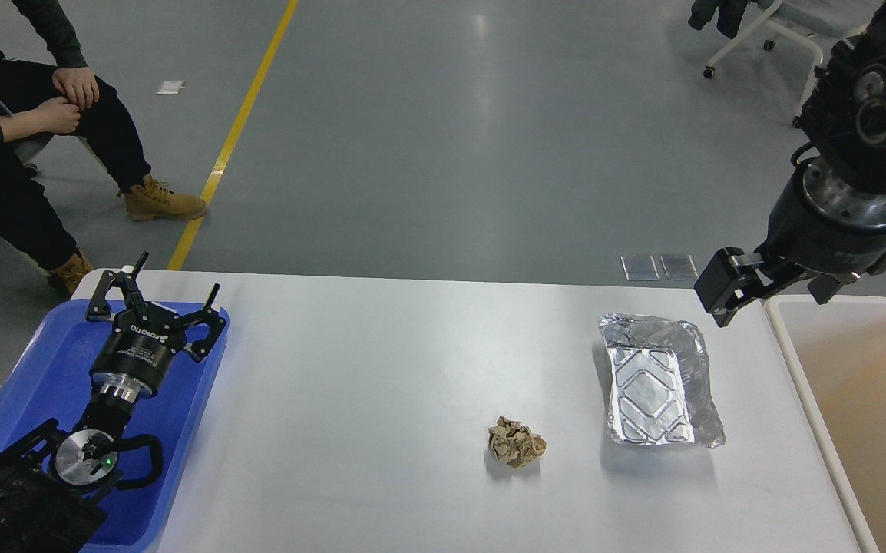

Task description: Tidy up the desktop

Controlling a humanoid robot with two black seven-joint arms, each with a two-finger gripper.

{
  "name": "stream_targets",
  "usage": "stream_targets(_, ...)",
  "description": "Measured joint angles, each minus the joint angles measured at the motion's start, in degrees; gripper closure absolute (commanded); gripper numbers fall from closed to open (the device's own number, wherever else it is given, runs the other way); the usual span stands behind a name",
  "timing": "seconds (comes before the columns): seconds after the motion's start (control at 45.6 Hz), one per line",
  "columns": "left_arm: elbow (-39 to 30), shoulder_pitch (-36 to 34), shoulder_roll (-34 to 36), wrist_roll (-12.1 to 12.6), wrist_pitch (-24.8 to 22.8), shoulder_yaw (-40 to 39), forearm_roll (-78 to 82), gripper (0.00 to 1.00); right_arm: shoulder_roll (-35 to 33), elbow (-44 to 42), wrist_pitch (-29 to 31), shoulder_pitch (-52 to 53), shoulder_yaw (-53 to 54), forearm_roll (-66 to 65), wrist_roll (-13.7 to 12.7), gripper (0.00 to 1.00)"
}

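The white desktop [351, 384] holds a crumpled brown paper ball [516, 443] right of its middle and an empty, dented foil tray [658, 380] further right. My left gripper [174, 280] is open and empty, hovering over the far end of the blue tray [36, 369] at the left edge. My right gripper [771, 293] is open and empty, pointing down above the table's far right corner, just right of the foil tray's far end and clear of it.
A cream-coloured bin [865, 399] stands against the table's right edge. A seated person [21, 130] is beyond the far left corner. A wheeled chair [781, 31] stands far right on the grey floor.
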Motion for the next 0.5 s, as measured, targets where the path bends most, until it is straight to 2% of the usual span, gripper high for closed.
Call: stream_targets(0.504,0.0,0.02,0.0,0.0,0.0,-0.1,0.0,0.01,0.5,-0.98,2.76,-0.29,0.15,4.93,-0.73,0.0)
